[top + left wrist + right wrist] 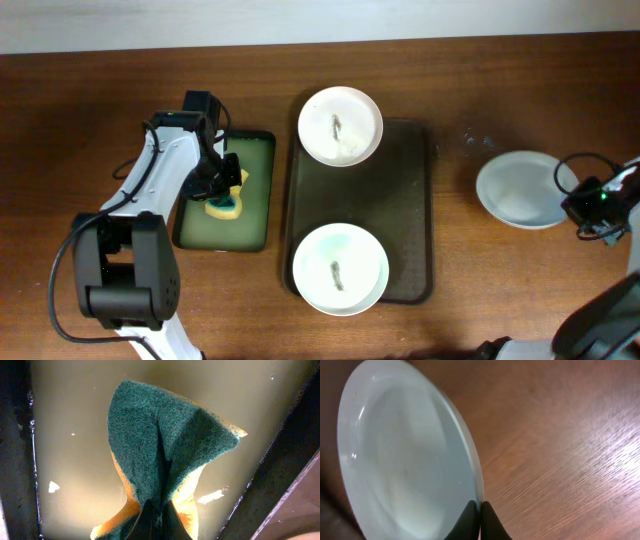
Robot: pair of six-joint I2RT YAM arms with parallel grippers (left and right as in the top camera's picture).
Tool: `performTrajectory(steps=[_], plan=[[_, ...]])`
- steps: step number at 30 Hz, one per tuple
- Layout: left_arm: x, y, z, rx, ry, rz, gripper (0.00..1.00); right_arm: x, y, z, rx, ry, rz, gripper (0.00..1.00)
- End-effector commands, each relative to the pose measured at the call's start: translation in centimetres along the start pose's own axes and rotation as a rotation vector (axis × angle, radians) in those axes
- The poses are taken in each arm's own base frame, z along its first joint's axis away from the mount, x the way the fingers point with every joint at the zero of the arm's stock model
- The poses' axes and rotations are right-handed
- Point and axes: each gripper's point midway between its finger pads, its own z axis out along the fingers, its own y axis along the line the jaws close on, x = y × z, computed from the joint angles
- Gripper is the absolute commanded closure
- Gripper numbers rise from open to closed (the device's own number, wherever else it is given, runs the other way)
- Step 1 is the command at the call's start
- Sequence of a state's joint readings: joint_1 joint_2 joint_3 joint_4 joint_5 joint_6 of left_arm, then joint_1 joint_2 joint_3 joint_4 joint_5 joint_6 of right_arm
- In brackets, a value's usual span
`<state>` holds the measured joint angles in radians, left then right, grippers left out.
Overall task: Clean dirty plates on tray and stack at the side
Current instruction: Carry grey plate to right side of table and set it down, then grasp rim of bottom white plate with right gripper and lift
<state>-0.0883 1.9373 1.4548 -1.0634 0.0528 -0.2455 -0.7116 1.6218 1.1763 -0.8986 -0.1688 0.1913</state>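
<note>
At the left of the overhead frame, the left arm (150,175) rises from its base in the lower left corner, runs toward the upper left and bends down over a small green-lined tray (255,215) on the table (480,290). The left claw (224,180) is clamped on a yellow sponge (226,207). In the wrist view the sponge (165,445) shows its green scouring face folded into a crease by the squeeze, just above the tray's pale floor. The claw's black tips (156,515) are mostly buried in the fold.

Just beside that tray, at centre frame, lies the dark brown tray (405,200). It carries two of the dirty plates. The upper white plate (341,125) overhangs the top rim, and the lower white plate (339,268) sits at the bottom end. Each has a dark smear at its middle.

At the right, apart from the brown tray, a white plate (520,188) is held over the bare table. The right claw (572,203) pinches its right rim. In the wrist view the plate's thin edge (405,460) is nipped between the closed tips (480,510). The plate is tipped, not flat. The right arm is largely cut off by the frame's right edge, and a black cable loops above the claw.
</note>
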Motion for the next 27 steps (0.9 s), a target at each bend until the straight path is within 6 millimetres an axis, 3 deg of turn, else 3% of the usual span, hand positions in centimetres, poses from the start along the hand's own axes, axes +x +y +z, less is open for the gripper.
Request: performTrajectory(steps=[1, 2, 3, 5, 6, 7, 9, 10, 14, 18, 19, 23, 24, 25, 27], plan=[[-0.2, 0.0, -1.0, 0.017, -0.027, 0.009, 1.00, 0.7, -1.1, 2.9, -0.007, 0.101, 0.060, 0.65], [-0.2, 0.0, -1.0, 0.017, -0.027, 0.009, 1.00, 0.9, -0.8, 3.2, -0.013, 0.112, 0.036, 0.40], [-0.2, 0.0, -1.0, 0.017, -0.027, 0.009, 1.00, 1.1, -0.3, 2.9, -0.025, 0.113, 0.027, 0.34], [-0.2, -0.1, -1.0, 0.021, -0.025, 0.012, 1.00, 1.7, 3.2, 0.1, -0.118, 0.076, -0.037, 0.34], [-0.2, -0.4, -1.1, 0.036, -0.025, 0.013, 1.00, 3.7, 7.3, -3.0, -0.216, 0.054, -0.182, 0.35], [-0.3, -0.3, -1.1, 0.037, -0.030, 0.011, 1.00, 6.0, 10.0, -5.0, -0.246, 0.047, -0.308, 0.35], [-0.5, -0.3, -1.1, 0.038, -0.036, 0.008, 1.00, 9.5, 12.5, -6.4, -0.263, 0.076, -0.464, 0.36], [-0.5, -0.3, -1.1, 0.038, -0.036, 0.008, 1.00, 12.2, 13.6, -6.6, -0.257, 0.129, -0.548, 0.39], [-0.5, -0.3, -1.1, 0.038, -0.037, 0.008, 1.00, 21.9, 15.3, -4.4, -0.210, 0.360, -0.833, 0.46], [-0.6, -0.2, -1.1, 0.039, -0.040, 0.007, 1.00, 30.1, 13.9, 0.6, -0.167, 0.521, -1.053, 0.50], [-0.6, -0.2, -1.1, 0.039, -0.042, 0.007, 1.00, 31.2, 13.7, 1.5, -0.168, 0.530, -1.090, 0.50], [-0.7, -0.3, -1.1, 0.041, -0.046, 0.007, 1.00, 33.4, 13.5, 4.2, -0.176, 0.540, -1.160, 0.60], [-0.7, -0.3, -1.1, 0.041, -0.046, 0.007, 1.00, 33.0, 13.4, 4.9, -0.145, 0.523, -1.135, 0.67], [-0.7, -0.3, -1.1, 0.041, -0.046, 0.007, 1.00, 32.4, 13.4, 5.6, -0.116, 0.498, -1.113, 0.82], [-0.7, -0.2, -1.1, 0.040, -0.043, 0.007, 1.00, 30.8, 14.5, 5.5, -0.133, 0.453, -1.068, 0.94]])
